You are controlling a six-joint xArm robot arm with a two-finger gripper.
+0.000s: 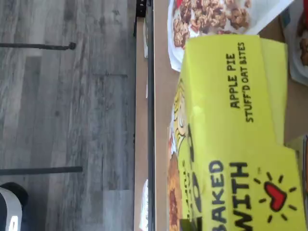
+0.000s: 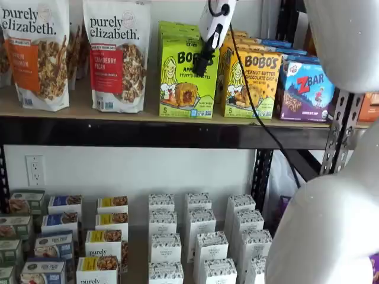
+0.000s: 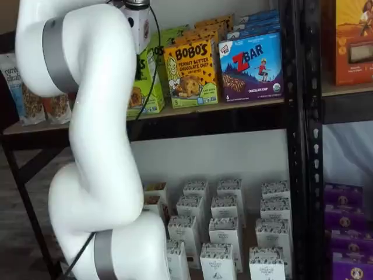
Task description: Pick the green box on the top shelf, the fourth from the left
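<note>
The green box (image 2: 185, 80), a lime-green Bobo's Apple Pie carton, stands upright at the front of the top shelf (image 2: 71, 112). The wrist view shows its top face close up (image 1: 231, 130). My gripper (image 2: 202, 66) hangs from above at the box's upper right front corner. Only a black finger shows against the box, with no plain gap, so I cannot tell whether it is open or shut. In a shelf view my white arm hides the left part of the green box (image 3: 150, 93) and the fingers.
Purely Elizabeth granola bags (image 2: 115, 53) stand left of the green box. A yellow-orange Bobo's peanut butter box (image 2: 251, 83) and a blue ZBar box (image 2: 308, 89) stand to its right. Small white cartons (image 2: 201, 236) fill the lower shelf. A black cable (image 2: 254, 106) hangs from the gripper.
</note>
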